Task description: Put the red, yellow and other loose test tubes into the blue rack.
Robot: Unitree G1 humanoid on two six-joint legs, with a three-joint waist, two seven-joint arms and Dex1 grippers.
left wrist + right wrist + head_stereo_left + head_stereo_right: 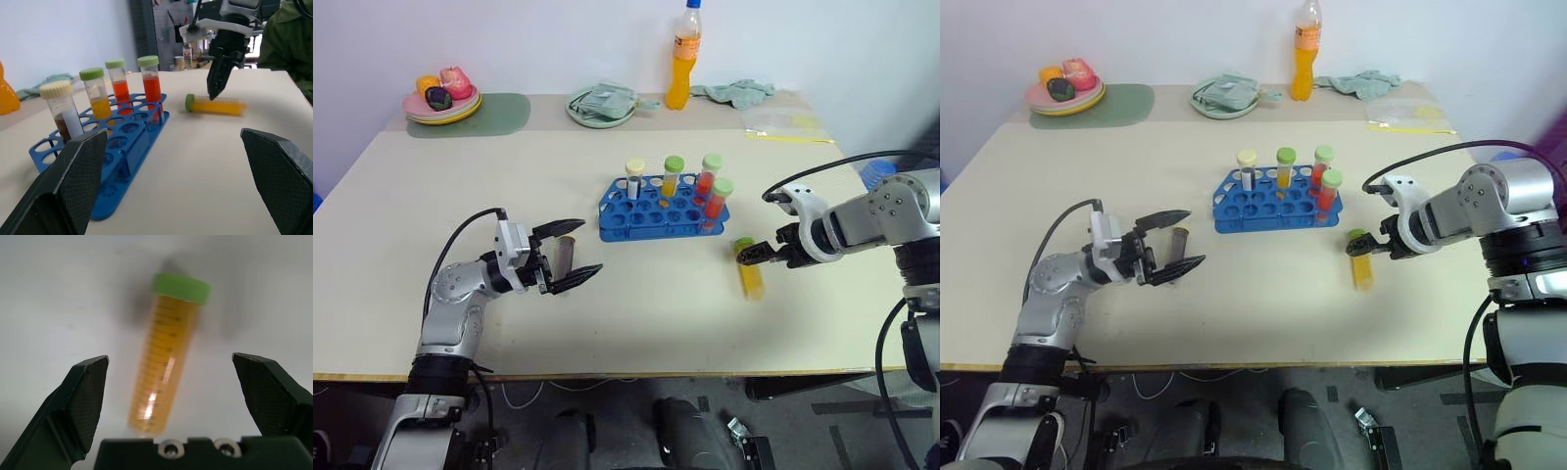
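Right wrist view: green-capped yellow tube (165,357) lying between wide-open right gripper (178,382) fingers; left gripper (570,256) agape.

Silver arms, black cables

Even, bright overhead light. Soft short shadows beneath the blue rack (664,211). Yellow tube (165,362) near the rack is motion-blurred in the right wrist view, with glare on it.

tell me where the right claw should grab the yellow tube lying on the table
Across the middle of the yellow tube, coming from above. It lies flat on the table right of the blue rack, and the open right claw already straddles it, fingers either side. Avoid the green cap, which is wider.
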